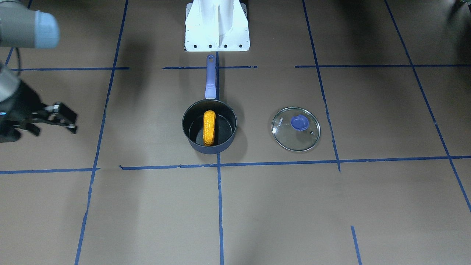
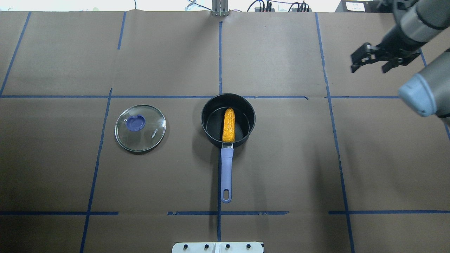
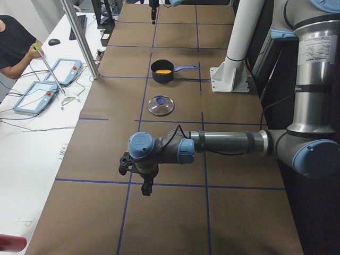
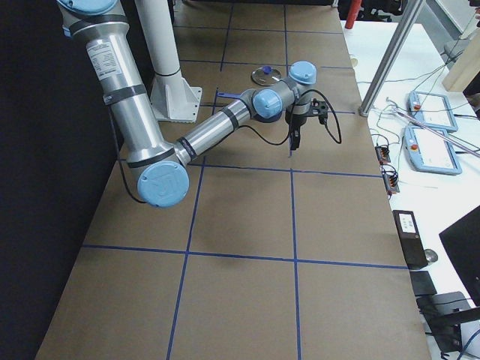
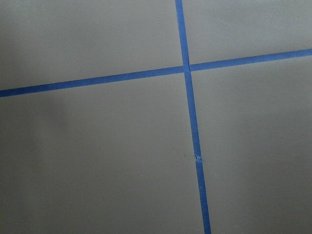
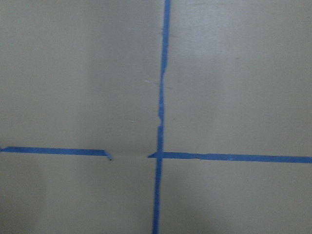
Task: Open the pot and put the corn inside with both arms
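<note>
The dark navy pot (image 2: 208, 134) stands open at mid-table, its purple-blue handle (image 2: 226, 172) pointing toward the robot's base. The orange-yellow corn (image 2: 228, 124) lies inside it and also shows in the front-facing view (image 1: 209, 127). The glass lid (image 2: 140, 128) with its blue knob lies flat on the table on the pot's left, apart from it. My right gripper (image 2: 369, 69) is open and empty, high over the far right of the table, well away from the pot. My left gripper (image 3: 143, 183) shows only in the exterior left view, far from the lid; it is open.
The white base bracket (image 1: 217, 25) stands behind the pot handle's end. Blue tape lines cross the brown table cover. Both wrist views show only table cover and tape. A side table with control pendants and a seated person (image 3: 13, 48) lies beyond the far edge.
</note>
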`<state>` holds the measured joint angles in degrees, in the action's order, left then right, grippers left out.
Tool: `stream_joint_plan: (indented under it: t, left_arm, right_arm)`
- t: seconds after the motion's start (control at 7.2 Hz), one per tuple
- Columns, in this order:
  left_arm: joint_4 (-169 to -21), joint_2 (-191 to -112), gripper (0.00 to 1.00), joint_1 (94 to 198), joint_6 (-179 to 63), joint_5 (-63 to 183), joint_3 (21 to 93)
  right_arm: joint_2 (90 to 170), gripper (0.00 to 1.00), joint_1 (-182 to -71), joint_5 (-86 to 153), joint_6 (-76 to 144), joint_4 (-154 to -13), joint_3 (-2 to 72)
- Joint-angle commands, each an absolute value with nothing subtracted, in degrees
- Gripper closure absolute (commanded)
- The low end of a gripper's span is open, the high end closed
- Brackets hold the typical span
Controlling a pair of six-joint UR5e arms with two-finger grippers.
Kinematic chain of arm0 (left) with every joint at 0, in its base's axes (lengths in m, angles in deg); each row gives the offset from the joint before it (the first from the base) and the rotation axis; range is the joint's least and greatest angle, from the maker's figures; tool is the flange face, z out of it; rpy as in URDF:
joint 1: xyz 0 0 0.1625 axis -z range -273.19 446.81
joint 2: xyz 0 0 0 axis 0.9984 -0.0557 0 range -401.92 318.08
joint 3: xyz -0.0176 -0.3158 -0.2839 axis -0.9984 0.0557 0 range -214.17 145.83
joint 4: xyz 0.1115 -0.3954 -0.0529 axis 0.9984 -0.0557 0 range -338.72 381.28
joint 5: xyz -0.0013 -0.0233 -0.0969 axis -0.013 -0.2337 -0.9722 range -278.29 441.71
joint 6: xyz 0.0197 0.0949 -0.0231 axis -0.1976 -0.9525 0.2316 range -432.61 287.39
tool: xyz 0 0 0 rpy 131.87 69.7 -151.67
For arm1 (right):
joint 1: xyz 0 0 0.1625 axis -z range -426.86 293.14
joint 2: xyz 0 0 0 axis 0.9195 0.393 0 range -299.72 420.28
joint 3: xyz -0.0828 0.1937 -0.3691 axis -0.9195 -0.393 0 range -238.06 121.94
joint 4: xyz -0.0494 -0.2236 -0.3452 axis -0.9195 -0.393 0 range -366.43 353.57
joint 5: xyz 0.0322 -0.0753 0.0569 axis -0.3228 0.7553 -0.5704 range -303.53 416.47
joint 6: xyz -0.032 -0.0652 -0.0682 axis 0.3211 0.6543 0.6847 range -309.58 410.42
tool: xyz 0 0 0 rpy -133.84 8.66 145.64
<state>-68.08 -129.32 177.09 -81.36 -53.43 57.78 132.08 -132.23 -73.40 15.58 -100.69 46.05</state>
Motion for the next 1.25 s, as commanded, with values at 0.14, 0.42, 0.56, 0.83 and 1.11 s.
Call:
stream_joint_plan:
  t: [0.14,0.42,0.56,0.83,1.11]
  left_arm:
    - [-67.7,-129.0,0.0,177.2,-81.2,-53.6,57.8]
    - [-67.8,-129.0,0.0,177.1,-81.1,-53.6,57.9]
    - [-67.8,-129.1,0.0,177.2,-81.0,-53.6,57.9]
    - [-67.8,-129.3,0.0,177.1,-81.0,-53.6,57.8]
    - [-67.8,-129.2,0.0,177.2,-81.0,-53.6,57.8]
  right_arm:
    - [141.5,0.0,-145.0,-77.2,35.5,-100.6,40.5]
    - [144.1,0.0,-156.0,-83.7,54.6,-100.6,31.3]
    - [147.3,0.0,-158.4,-83.8,58.2,-100.5,30.1]
    - [147.7,0.0,-158.4,-81.9,58.7,-100.0,29.0]
    - [148.2,0.0,-158.4,-81.3,58.1,-100.1,28.8]
